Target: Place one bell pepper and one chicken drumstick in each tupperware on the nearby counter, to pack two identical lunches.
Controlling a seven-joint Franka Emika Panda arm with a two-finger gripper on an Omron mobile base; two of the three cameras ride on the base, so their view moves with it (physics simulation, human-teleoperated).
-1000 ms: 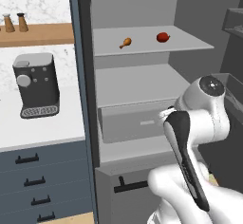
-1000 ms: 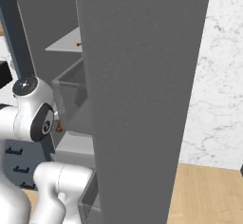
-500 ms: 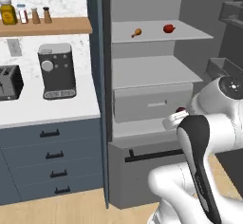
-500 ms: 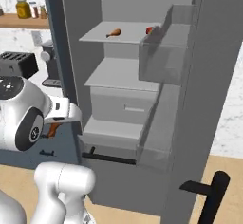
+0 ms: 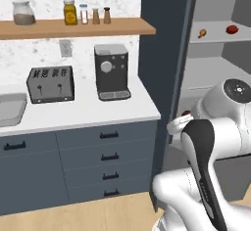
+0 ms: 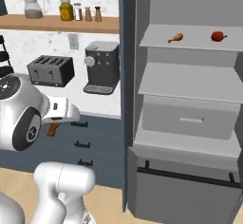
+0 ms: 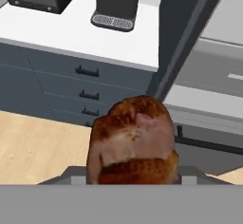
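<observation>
While one drumstick (image 7: 133,142) sits gripped — another (image 6: 175,38) shelved.

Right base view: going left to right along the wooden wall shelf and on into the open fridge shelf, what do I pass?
Glass jar with grey contents → yellow jar → three small shakers → brown chicken drumstick → red bell pepper.
</observation>
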